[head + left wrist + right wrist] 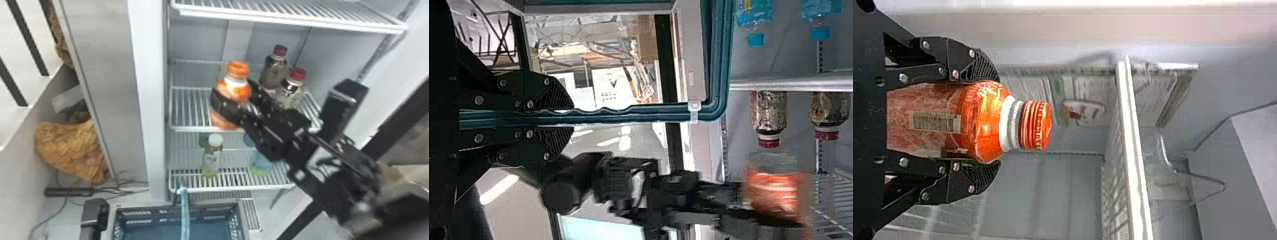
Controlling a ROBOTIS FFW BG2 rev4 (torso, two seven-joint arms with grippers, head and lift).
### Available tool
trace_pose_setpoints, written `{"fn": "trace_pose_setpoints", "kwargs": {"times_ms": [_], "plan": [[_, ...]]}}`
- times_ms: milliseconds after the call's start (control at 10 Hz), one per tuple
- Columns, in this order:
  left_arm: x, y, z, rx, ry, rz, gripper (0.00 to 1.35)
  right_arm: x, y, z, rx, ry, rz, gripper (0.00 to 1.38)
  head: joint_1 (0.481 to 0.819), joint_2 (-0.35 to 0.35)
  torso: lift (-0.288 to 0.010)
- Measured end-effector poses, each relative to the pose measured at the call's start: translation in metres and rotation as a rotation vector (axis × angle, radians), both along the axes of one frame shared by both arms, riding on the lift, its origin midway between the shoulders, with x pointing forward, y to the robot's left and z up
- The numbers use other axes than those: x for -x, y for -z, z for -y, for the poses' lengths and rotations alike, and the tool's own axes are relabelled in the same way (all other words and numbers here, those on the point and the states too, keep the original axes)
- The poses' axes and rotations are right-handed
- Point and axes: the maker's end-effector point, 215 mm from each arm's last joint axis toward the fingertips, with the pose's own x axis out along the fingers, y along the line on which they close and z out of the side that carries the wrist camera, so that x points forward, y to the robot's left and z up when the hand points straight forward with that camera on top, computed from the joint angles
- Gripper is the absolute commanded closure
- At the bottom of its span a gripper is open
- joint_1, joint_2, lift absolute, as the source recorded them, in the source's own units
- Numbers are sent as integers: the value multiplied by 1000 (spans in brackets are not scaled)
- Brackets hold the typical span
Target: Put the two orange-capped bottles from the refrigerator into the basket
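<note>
The left pincer (572,117) is clamped on the blue-green handle (185,220) of the basket (204,210). Higher up, the right pincer (235,93) is closed around the orange-capped bottle (236,83), which has its cap up. Below this pincer, a white-capped bottle (210,162) stands on a lower shelf (236,188). Behind the pincer are two red-capped bottles (292,91).
</note>
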Motion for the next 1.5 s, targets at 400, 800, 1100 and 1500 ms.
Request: {"fn": "trace_pose_setpoints", "kwargs": {"times_ms": [400,800,1100,1500], "plan": [[-1,1,-1,0,-6,-1,1204,86,22,7,49,-19,-214,1042,695,-234,-40],[0,1,-1,0,-6,-3,1204,121,64,31,115,26,-411,1041,695,-302,-40],[0,1,-1,-1,-6,-1,1204,146,97,33,139,15,-575,1041,695,-322,-40],[0,1,-1,0,-4,-1,1204,161,143,27,131,-31,-743,1041,695,-332,-40]]}}
